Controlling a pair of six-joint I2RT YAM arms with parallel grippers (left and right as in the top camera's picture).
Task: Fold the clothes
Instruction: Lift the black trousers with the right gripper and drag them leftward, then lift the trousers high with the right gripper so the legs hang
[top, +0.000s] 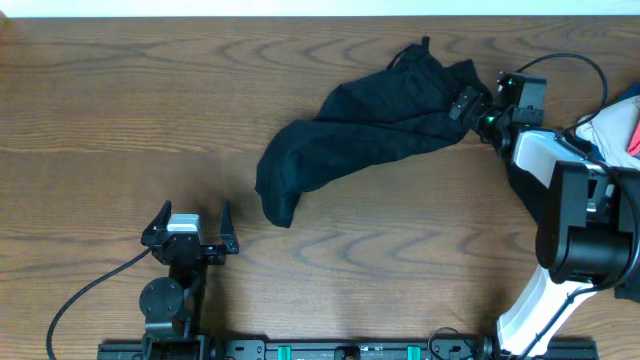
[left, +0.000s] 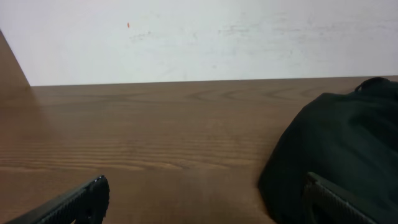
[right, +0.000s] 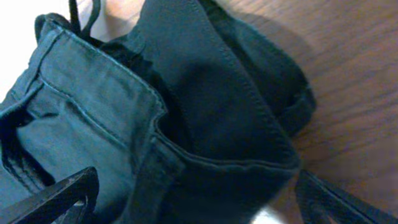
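Observation:
A black wrinkled garment (top: 370, 130) lies crumpled across the table's middle, running from front left to back right. My right gripper (top: 468, 103) is at its back right end. In the right wrist view its fingers (right: 199, 208) are spread wide open, with the garment's stitched hem and folds (right: 205, 112) between them. My left gripper (top: 195, 215) is open and empty near the front left, apart from the garment. The left wrist view shows its two fingertips (left: 205, 208) high over bare wood, with the garment's near end (left: 336, 137) at the right.
A whitish garment with pink and blue (top: 612, 125) lies at the far right edge, partly hidden by the right arm. A white wall (left: 199, 37) borders the table's far edge. Bare wood (top: 120, 110) stretches left of the black garment.

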